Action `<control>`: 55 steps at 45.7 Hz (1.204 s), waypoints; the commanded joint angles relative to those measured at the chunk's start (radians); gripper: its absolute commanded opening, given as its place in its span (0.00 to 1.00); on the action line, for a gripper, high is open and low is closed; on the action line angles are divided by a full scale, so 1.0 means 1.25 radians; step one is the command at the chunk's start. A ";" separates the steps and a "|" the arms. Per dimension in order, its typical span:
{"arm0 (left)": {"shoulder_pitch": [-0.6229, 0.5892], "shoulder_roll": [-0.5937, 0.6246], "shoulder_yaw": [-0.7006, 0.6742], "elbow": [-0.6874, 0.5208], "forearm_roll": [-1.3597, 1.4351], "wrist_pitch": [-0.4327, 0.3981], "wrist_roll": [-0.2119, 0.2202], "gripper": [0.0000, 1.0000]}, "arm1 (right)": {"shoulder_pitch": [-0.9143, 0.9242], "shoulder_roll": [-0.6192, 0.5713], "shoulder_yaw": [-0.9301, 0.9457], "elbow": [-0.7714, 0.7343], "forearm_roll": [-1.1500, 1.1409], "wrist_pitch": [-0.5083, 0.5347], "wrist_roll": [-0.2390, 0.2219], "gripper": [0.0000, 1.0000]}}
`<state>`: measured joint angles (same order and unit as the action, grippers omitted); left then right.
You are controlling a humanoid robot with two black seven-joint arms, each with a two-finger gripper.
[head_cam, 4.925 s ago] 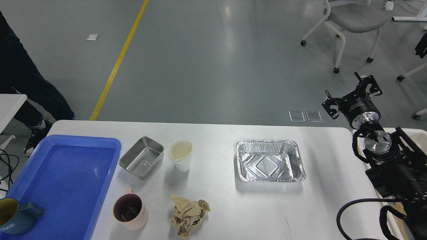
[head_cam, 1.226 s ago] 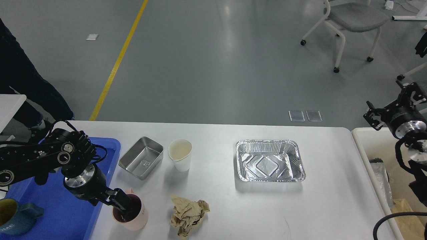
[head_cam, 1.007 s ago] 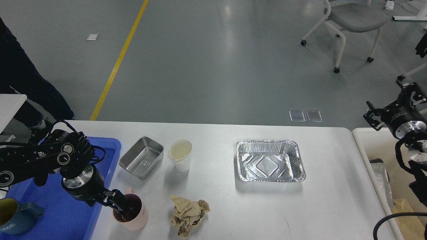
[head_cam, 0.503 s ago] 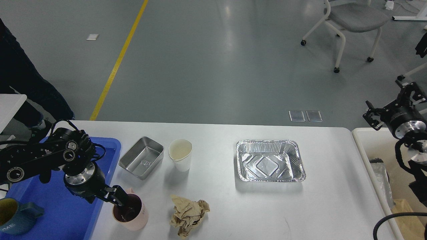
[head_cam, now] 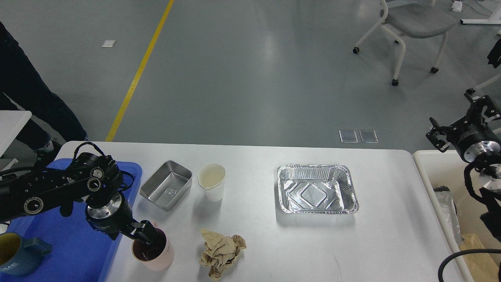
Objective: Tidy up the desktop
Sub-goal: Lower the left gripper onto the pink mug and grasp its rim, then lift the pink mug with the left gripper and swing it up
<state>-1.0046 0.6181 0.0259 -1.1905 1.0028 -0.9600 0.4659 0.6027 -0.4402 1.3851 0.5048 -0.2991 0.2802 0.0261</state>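
Head view looks down on the white desk [head_cam: 250, 250], which spans most of the lower frame. Taking the pink mug [head_cam: 153, 253] near the desk's front left as the landmark: the left gripper [head_cam: 150, 239] reaches down into its mouth, fingers set at the rim on the side toward the blue tray [head_cam: 78, 250]. Whether the fingers pinch the rim cannot be told, since they are dark against the mug's dark inside. The mug stands upright on the desk, just beside the tray's right edge. Inside the tray, far to the mug's left, sits a blue mug [head_cam: 17, 254] at the frame's corner. Behind the pink mug lies a steel pan [head_cam: 166, 185], and to that pan's right a white paper cup [head_cam: 212, 181] stands upright. Just right of the pink mug rests a crumpled brown paper [head_cam: 221, 252]. Well to its right and further back is a foil tray [head_cam: 316, 188]. The pink mug lies directly beneath the left gripper.

The right gripper [head_cam: 462, 119] hangs far right of the pink mug, beyond the desk's right end and above a cream bin [head_cam: 428, 176] that stands against that end; its fingers spread apart, holding nothing.
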 commanded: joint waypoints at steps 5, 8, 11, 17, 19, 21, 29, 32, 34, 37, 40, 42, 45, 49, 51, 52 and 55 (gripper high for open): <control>0.013 -0.024 -0.004 0.016 0.008 0.000 0.005 0.96 | -0.004 -0.001 0.002 0.000 0.001 0.002 0.000 1.00; 0.013 -0.026 -0.002 0.016 0.008 0.000 0.011 0.85 | -0.007 0.000 0.002 0.000 0.001 0.005 0.000 1.00; 0.013 -0.026 -0.003 0.016 0.008 0.000 0.032 0.70 | -0.007 0.000 0.002 0.000 0.001 0.008 0.000 1.00; 0.013 -0.031 -0.005 0.017 0.008 0.000 0.068 0.37 | -0.008 0.000 0.002 0.000 0.001 0.009 0.000 1.00; 0.013 -0.031 -0.004 0.017 0.008 0.000 0.081 0.27 | -0.007 0.000 0.002 0.000 0.001 0.009 0.000 1.00; 0.012 -0.031 -0.004 0.019 0.008 0.000 0.094 0.16 | -0.008 0.000 0.002 0.000 0.001 0.009 0.000 1.00; 0.015 -0.037 0.000 0.021 0.009 0.000 0.097 0.01 | -0.008 0.000 0.002 0.000 0.001 0.009 0.000 1.00; 0.015 -0.038 0.000 0.021 0.009 0.000 0.105 0.00 | -0.008 0.000 0.002 0.000 0.001 0.009 0.000 1.00; 0.015 -0.038 0.000 0.021 0.009 0.000 0.107 0.00 | -0.010 0.000 0.004 0.000 0.001 0.009 0.000 1.00; 0.013 -0.038 -0.001 0.021 0.009 0.000 0.107 0.00 | -0.013 0.000 0.004 0.000 0.001 0.009 0.000 1.00; 0.013 -0.039 -0.003 0.021 0.009 0.000 0.108 0.00 | -0.016 0.000 0.004 0.000 0.001 0.010 0.000 1.00; 0.013 -0.039 -0.005 0.021 0.009 0.000 0.108 0.00 | -0.017 0.000 0.005 0.000 0.001 0.011 0.000 1.00; 0.009 -0.040 -0.007 0.021 0.008 0.000 0.108 0.00 | -0.018 0.000 0.005 0.000 0.001 0.013 0.000 1.00; 0.002 -0.039 -0.013 0.020 0.003 0.000 0.108 0.00 | -0.023 -0.001 0.006 0.000 0.001 0.013 0.001 1.00; -0.001 -0.038 -0.015 0.020 -0.001 0.000 0.108 0.00 | -0.023 -0.001 0.006 0.000 0.001 0.013 0.001 1.00; -0.004 -0.037 -0.019 0.019 -0.006 0.000 0.107 0.00 | -0.023 0.000 0.006 0.000 0.001 0.013 0.000 1.00; -0.012 -0.035 -0.056 0.019 -0.008 0.000 0.108 0.00 | -0.024 0.000 0.006 -0.001 0.001 0.013 0.001 1.00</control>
<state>-1.0042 0.5699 0.0063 -1.1658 1.0034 -0.9596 0.6019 0.5746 -0.4410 1.3927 0.5047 -0.2977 0.2959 0.0264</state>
